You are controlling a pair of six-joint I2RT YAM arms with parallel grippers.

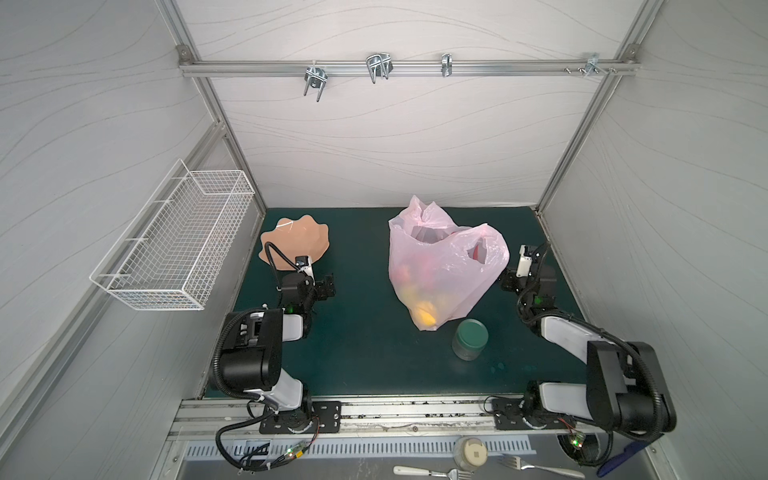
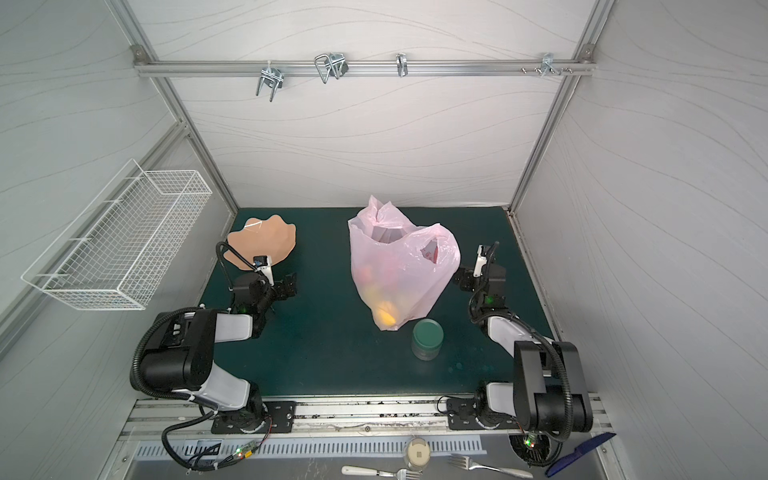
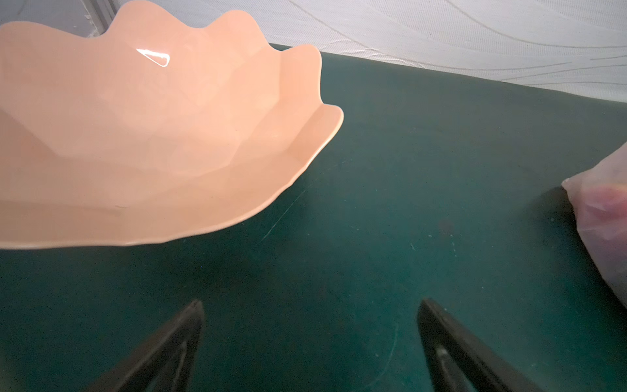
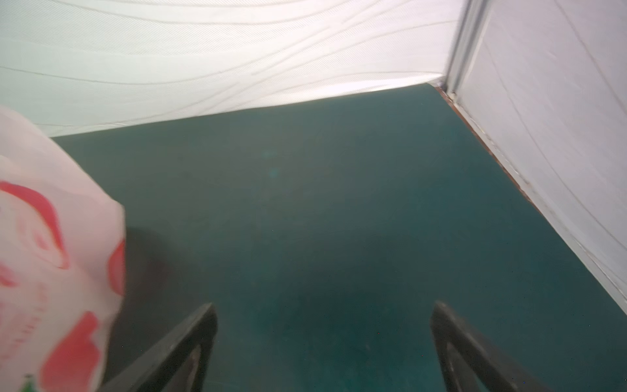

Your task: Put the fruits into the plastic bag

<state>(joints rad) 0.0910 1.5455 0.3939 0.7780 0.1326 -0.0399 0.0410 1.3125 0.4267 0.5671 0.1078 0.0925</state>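
The plastic bag [image 1: 446, 266] stands right of the desk's [image 1: 365, 353] middle, fruits [image 1: 426, 311] inside. The right pincer [image 4: 323, 304] sits just beside it, the left pincer [image 3: 310, 302] well apart — both released, empty.

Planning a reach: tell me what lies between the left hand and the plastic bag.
Only bare green mat separates the left hand from the plastic bag, in both top views.

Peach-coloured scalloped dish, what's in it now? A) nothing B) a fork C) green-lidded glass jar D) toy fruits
A: the peach-coloured scalloped dish is bare inside in the left wrist view; fruits show through the translucent pink plastic bag.
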